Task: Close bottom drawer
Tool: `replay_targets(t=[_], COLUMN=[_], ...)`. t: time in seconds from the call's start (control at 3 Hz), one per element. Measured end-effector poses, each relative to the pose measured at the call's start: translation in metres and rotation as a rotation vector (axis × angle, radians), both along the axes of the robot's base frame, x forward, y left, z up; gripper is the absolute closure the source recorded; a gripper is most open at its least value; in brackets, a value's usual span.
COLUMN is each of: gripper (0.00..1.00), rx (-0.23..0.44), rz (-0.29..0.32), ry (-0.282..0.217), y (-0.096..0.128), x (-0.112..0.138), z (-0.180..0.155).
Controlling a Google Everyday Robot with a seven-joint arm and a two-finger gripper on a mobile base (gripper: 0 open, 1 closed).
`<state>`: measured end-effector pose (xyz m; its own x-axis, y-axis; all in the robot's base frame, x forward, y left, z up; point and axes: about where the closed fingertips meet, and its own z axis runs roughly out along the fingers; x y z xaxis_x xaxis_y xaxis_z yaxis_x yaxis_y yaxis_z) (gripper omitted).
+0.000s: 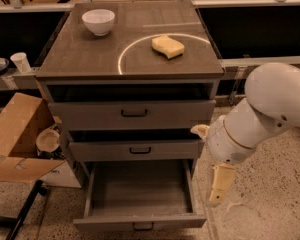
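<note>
The bottom drawer is pulled far out of the grey-brown cabinet. Its long grey box is empty, and its short front panel with a small dark bar handle sits near the lower edge of the view. The middle drawer and the top drawer each stand slightly out. My gripper hangs from the white arm, pointing down. It is just right of the open bottom drawer's right side, close to the front corner and not touching it.
A white bowl and a yellow sponge sit on the cabinet top. An open cardboard box stands on the floor at the left, with a dark bar lying in front of it. A paper cup stands on a ledge at the left.
</note>
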<state>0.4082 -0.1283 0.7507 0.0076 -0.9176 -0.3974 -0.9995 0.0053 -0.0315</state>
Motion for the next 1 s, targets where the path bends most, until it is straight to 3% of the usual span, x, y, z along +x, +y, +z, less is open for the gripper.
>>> replay_targets(t=[0.33, 1.0], gripper=[0.0, 0.0], rx=[-0.015, -0.03], rz=[0.026, 0.182], ry=[0.031, 0.145], y=[0.006, 0.026], x=[-0.001, -0.028], z=[-0.021, -0.15])
